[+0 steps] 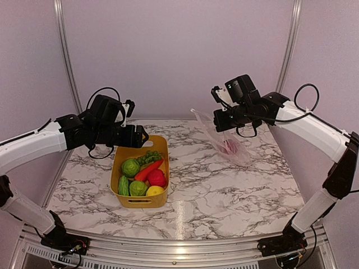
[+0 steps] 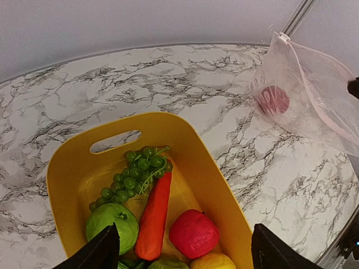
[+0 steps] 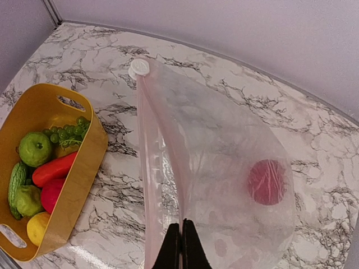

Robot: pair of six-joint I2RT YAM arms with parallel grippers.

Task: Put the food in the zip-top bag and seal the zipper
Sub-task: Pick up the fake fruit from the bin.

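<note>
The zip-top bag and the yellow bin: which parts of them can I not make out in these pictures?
- Left wrist view: the zip-top bag is cut off by the right edge. The near end of the yellow bin is cut off below and partly behind the left jaws.
- Right wrist view: the bag's lower part runs past the bottom edge.
- Top view: the zipper is too thin to tell sealed or open.
</note>
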